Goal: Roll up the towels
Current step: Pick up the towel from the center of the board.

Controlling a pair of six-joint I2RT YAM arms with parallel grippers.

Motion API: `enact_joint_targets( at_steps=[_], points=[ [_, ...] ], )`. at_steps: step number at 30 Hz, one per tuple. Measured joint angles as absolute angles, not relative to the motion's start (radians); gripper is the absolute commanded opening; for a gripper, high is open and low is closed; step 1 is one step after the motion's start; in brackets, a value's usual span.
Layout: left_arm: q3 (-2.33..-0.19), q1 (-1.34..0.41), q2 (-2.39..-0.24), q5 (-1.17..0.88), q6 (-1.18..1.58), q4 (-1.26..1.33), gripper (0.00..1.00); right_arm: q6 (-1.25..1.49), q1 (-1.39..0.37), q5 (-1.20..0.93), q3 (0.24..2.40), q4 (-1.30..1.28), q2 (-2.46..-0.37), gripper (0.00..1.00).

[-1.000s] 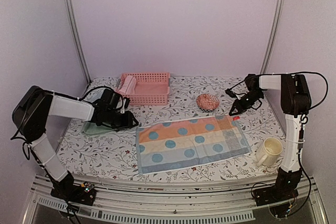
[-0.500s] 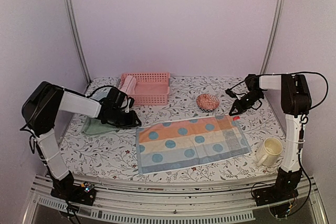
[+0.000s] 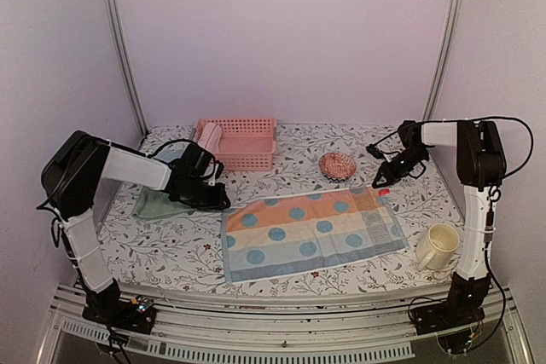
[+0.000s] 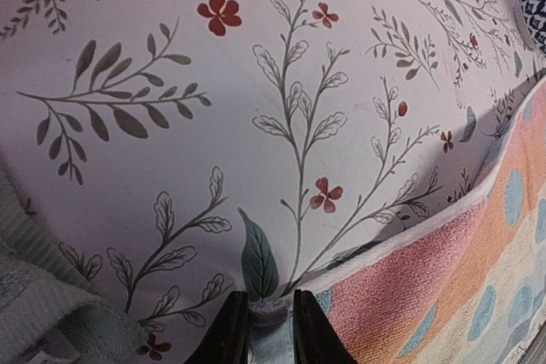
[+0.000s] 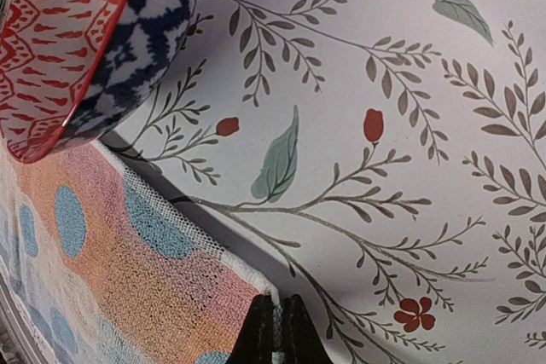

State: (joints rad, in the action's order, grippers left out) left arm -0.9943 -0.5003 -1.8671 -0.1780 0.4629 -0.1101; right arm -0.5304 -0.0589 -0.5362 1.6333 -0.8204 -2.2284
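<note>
A striped towel with blue spots (image 3: 311, 232) lies flat across the middle of the table. My left gripper (image 3: 223, 204) is low at its far left corner. In the left wrist view the two black fingers of that gripper (image 4: 271, 317) stand close together with the corner's pale blue cloth filling the gap. My right gripper (image 3: 381, 183) is shut on the far right corner, with the white hem (image 5: 256, 283) pinched between its fingers. A sage green towel (image 3: 158, 204) lies crumpled under the left arm. A pink rolled towel (image 3: 207, 136) sits at the basket's left end.
The pink slatted basket (image 3: 247, 155) stands at the back left. A red and blue patterned bowl (image 3: 338, 164) sits just beyond the spotted towel's far edge, close to the right gripper. A cream mug (image 3: 437, 245) stands at the front right near the right arm.
My left gripper moved right and down to the spotted towel's far left corner, and its fingers narrowed onto the cloth. The right arm stayed still, holding its corner.
</note>
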Motion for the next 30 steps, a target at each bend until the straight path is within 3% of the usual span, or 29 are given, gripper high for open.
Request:
enact_joint_targets(
  at_steps=[9,19,30],
  points=[
    [-1.039,-0.558,-1.879,-0.047,0.426,-0.180,0.19,-0.530,-0.059,-0.537,1.633,-0.821,-2.228,0.05],
    [-1.091,-0.614,-1.906,0.108,0.396,-0.251,0.00,-0.530,-0.059,-0.539,1.632,-0.820,-2.228,0.04],
    [-1.066,-0.617,-1.798,0.184,0.379,-0.249,0.00,-0.529,-0.059,-0.560,1.619,-0.811,-2.145,0.03]
  ],
)
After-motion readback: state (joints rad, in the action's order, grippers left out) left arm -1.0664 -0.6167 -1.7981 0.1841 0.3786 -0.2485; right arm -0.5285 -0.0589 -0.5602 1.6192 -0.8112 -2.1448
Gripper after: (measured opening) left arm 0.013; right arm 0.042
